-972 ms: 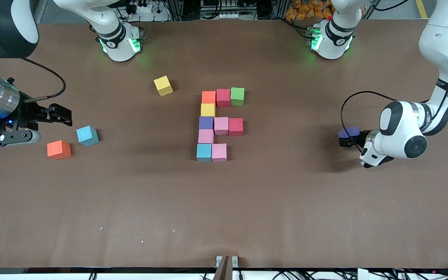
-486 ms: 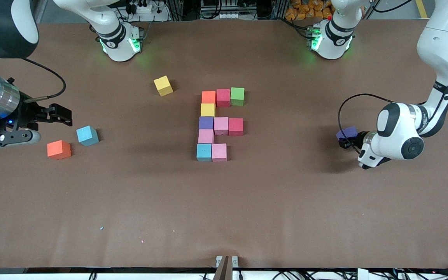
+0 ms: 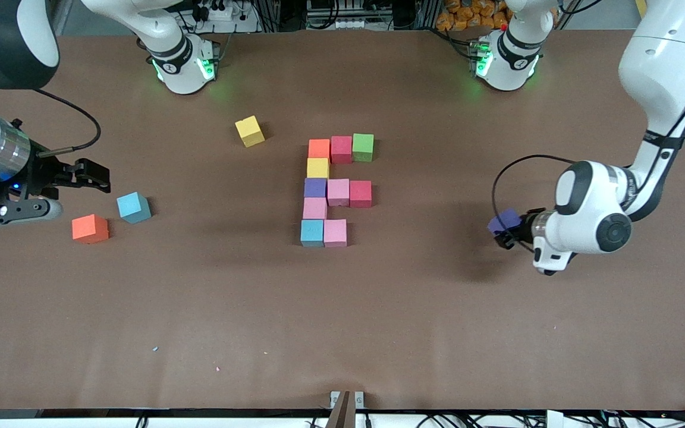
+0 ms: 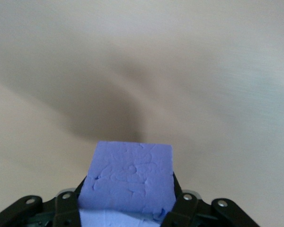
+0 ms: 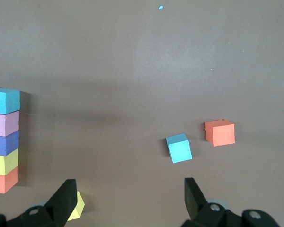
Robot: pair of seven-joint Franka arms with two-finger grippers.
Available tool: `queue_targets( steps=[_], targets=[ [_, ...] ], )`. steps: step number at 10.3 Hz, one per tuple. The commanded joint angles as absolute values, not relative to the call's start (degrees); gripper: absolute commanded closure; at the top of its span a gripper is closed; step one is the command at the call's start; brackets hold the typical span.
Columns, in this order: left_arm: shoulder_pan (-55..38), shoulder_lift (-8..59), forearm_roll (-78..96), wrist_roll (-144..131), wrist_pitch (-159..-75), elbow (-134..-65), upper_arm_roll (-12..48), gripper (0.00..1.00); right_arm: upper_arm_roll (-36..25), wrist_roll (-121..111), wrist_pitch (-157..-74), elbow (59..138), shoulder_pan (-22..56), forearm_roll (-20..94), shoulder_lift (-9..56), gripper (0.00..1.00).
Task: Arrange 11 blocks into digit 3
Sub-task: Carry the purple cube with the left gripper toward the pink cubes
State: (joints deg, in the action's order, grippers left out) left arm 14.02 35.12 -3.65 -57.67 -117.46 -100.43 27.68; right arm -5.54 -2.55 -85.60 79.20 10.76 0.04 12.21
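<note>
Here we see the left gripper (image 3: pixel 504 230) up over the counter (image 3: pixel 342 321) toward the left arm's end, its forearm bent low and lying nearly level, wrist pointing mostly down. Its fingers (image 4: pixel 182 208) are clamped on a purple block (image 3: pixel 502 222), which fills the lower middle of the left wrist view (image 4: pixel 128 182) and hangs clear of the counter, casting a shadow below.

We take the block figure as our landmark. It sits at mid-counter: ten cubes touching one another, an orange, red and green bar at the edge farthest from the front camera, a purple, pink and red bar in the middle, and a blue and pink pair nearest the camera, with yellow and pink cubes in the spine. The held block is well apart from it, toward the left arm's end.

The right gripper (image 3: pixel 90 175) waits toward the right arm's end, well apart from the figure, forearm level, its fingers (image 5: pixel 193 194) spread apart and holding nothing. Near it lie a loose blue block (image 3: pixel 133 207) and a loose orange block (image 3: pixel 90 229). A loose yellow block (image 3: pixel 250 131) sits near the figure, farther from the front camera, toward the right arm's end.
</note>
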Motion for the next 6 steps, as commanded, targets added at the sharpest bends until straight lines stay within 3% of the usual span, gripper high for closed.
queue_targets(
  steps=[1,3,6],
  targets=[
    [8.64,43.74,-2.11,-73.93,-116.01,-88.90,27.33,0.90,-4.66,-2.02,-85.96,80.86,9.67,0.70,10.63,0.00],
    [3.36,47.53,-2.02,-87.39,-118.72,-83.96,26.98,0.90,-4.66,-2.11,-85.96,80.86,9.67,0.79,10.63,0.00],
    [-0.25,49.65,-1.85,-101.47,-124.36,-83.06,26.98,0.90,-4.75,-2.20,-85.96,80.86,9.58,0.79,10.63,0.00]
  ],
)
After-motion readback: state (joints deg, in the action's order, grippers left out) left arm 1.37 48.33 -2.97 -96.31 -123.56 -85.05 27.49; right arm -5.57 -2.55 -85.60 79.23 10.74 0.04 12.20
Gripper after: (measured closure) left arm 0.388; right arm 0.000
